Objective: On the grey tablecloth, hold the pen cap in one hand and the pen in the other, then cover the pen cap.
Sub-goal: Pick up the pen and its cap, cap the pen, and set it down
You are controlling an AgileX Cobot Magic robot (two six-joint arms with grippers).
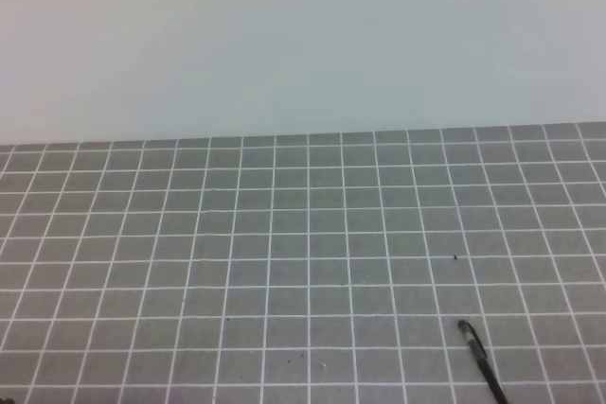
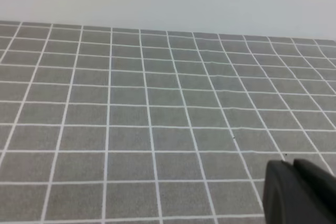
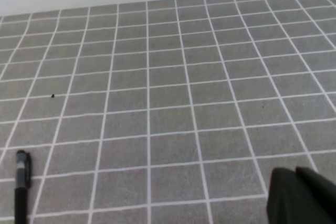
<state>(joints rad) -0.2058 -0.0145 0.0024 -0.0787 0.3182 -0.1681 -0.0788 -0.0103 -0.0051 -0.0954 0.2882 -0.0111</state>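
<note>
**Soft, even light, soft focus**

My views are evenly lit and shadowless, with no glare on the grey tablecloth (image 1: 284,262). Everything looks slightly blurred. At five o'clock in both wrist views my dark fingers (image 2: 299,192) are out-of-focus blobs. Grid lines bow slightly toward the edges.

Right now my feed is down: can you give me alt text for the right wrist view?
A black pen with its cap on lies at the lower left edge on the grey tablecloth, running out of the frame at the bottom. The shut right pincer shows as a dark shape at the lower right, apart from the pen.
</note>
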